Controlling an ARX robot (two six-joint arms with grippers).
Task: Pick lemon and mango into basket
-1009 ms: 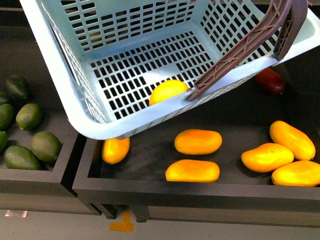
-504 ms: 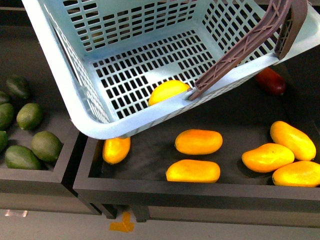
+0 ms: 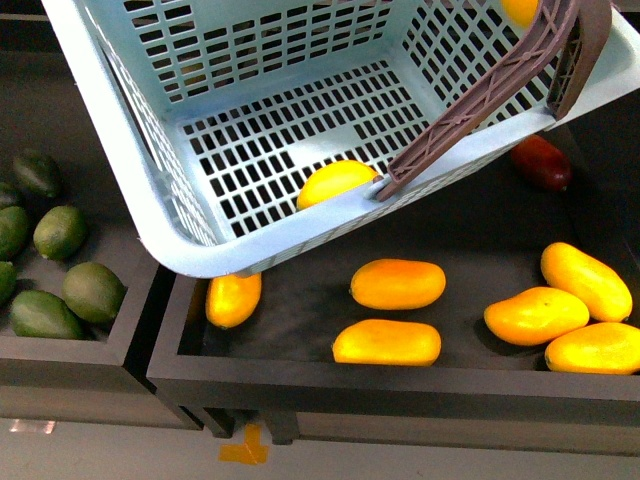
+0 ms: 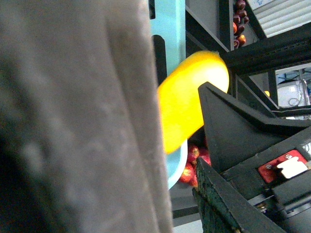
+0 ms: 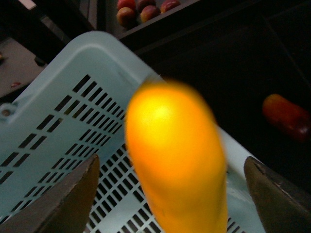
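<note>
The turquoise basket [image 3: 112, 140] hangs tilted over the fruit trays, its brown-grey handle [image 3: 480, 100] swung to the right. A yellow lemon [image 3: 335, 183] lies on its slotted floor against the near wall. My left gripper [image 4: 184, 194] is shut on the basket's handle [image 4: 73, 121], which fills that view. A blurred yellow-orange mango [image 5: 177, 160] is in the air between the wide-open jaws of my right gripper [image 5: 172, 194], touching neither finger, above the basket [image 5: 58, 126]. The same mango [image 3: 520, 10] shows at the basket's top right, and the mango [image 4: 192, 107] also appears beside the rim.
Several more mangoes [image 3: 397, 283] lie in the black tray [image 3: 400, 385] under the basket. Dark green avocados [image 3: 92, 290] fill the tray to the left. A red fruit [image 3: 541, 162] sits at the back right. Red apples [image 5: 146, 6] lie on a far shelf.
A mango has come into the front view at the basket's top right corner, blurred by motion. The basket and the lemon have hardly shifted.
</note>
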